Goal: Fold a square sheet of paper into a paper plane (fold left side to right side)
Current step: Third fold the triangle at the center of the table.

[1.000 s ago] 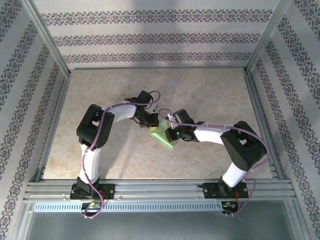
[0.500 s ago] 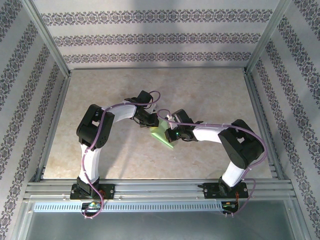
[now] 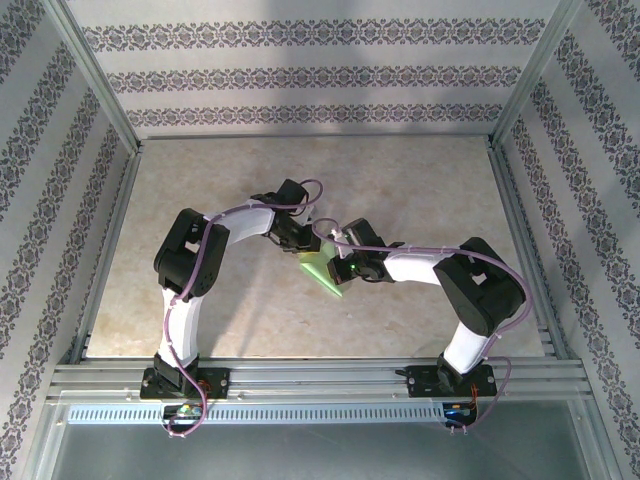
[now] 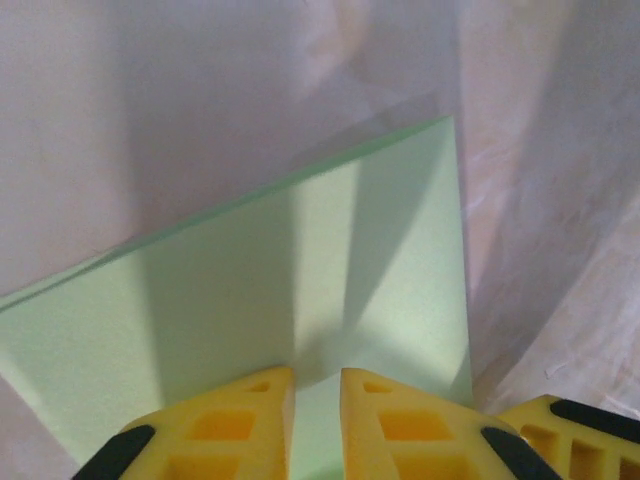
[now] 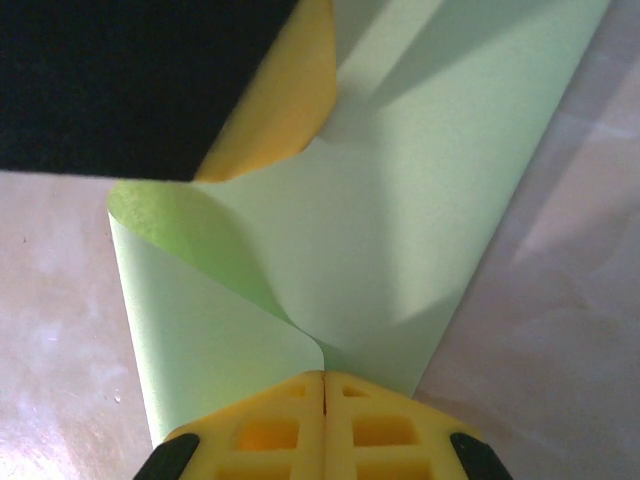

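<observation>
Pinching curled fold of matte green square sheet of paper [image 5: 400,200]: right claw [image 5: 323,382], closed; left claw [image 4: 318,385] slightly parted

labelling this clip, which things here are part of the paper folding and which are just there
Job: green paper sheet, left gripper, right gripper.
Just there: marble-look table, patterned walls, metal frame rail.

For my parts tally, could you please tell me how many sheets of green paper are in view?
1. The green sheet lies between the left gripper and the right gripper, one side curled over. The arms cover part of it.
</observation>
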